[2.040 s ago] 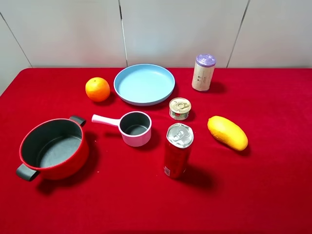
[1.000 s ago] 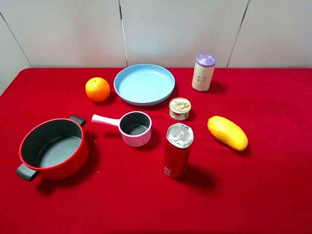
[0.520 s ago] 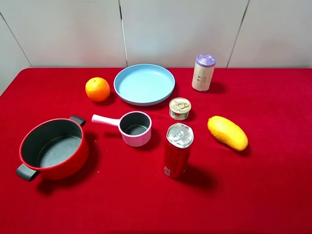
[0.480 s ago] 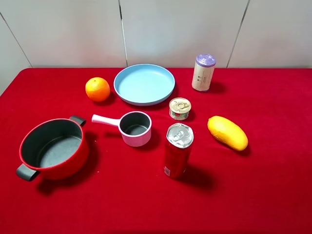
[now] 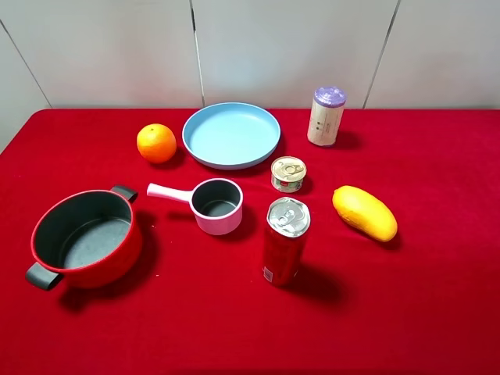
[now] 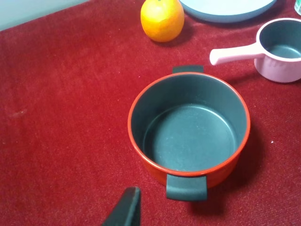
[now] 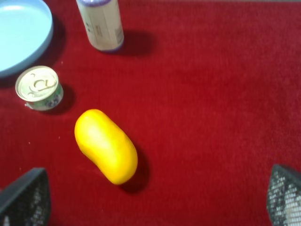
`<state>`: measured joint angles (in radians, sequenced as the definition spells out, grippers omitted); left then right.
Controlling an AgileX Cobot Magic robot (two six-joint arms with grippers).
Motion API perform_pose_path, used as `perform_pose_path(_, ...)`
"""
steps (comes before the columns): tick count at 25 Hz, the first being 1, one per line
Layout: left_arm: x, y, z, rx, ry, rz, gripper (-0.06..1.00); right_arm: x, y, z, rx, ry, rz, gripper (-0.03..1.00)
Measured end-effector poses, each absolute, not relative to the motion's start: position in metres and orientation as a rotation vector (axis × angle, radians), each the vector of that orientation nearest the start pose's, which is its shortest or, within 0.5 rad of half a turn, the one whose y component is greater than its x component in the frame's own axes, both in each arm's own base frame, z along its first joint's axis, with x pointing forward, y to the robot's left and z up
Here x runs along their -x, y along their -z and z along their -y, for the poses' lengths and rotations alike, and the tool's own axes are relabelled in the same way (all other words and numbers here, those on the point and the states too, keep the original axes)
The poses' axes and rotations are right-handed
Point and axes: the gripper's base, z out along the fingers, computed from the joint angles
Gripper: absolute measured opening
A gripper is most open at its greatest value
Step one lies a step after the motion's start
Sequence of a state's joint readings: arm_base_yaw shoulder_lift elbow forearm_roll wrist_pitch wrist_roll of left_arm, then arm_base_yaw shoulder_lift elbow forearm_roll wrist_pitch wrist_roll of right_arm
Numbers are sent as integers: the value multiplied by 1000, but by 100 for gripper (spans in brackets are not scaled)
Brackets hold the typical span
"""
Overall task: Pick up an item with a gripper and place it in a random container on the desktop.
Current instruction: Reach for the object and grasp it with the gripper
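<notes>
The tall slim red can (image 5: 284, 242) with a silver pull-tab top stands upright on the red cloth desktop (image 5: 437, 297), right of the small pink saucepan (image 5: 216, 205). The saucepan is empty, its handle pointing left; it also shows in the left wrist view (image 6: 282, 49). Neither arm shows in the high view. The right gripper (image 7: 155, 200) is open wide and empty, above the cloth near a mango. Only one black finger (image 6: 126, 209) of the left gripper shows, near the red pot. The can is out of both wrist views.
A red two-handled pot (image 5: 86, 238) sits front left. An orange (image 5: 156, 143) and a blue plate (image 5: 231, 134) lie at the back. A short gold-lidded tin (image 5: 288, 173), a yellow mango (image 5: 364, 212) and a purple-lidded cylinder (image 5: 326, 116) stand to the right.
</notes>
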<state>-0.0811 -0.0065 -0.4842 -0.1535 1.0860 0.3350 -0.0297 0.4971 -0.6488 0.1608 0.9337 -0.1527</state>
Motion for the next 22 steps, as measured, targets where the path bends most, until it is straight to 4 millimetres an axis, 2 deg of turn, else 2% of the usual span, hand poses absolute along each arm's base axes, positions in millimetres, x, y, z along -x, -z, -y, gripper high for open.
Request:
perform_pose_path(7, 7, -272, 12, -436, 29, -2023, 99, -93, -311, -9, 141, -88, -2312, 69)
perform_pose_path(10, 7, -272, 12, -436, 29, -2023, 99, -100, -315, -14, 219, -98, -2322, 69)
perform_pose_path(15, 7, -272, 12, -436, 29, -2023, 99, -116, -323, -28, 360, -130, -2337, 69)
perform_pose_path(22, 7, -272, 12, -436, 29, -2023, 99, -141, -318, -50, 493, -181, -2373, 69)
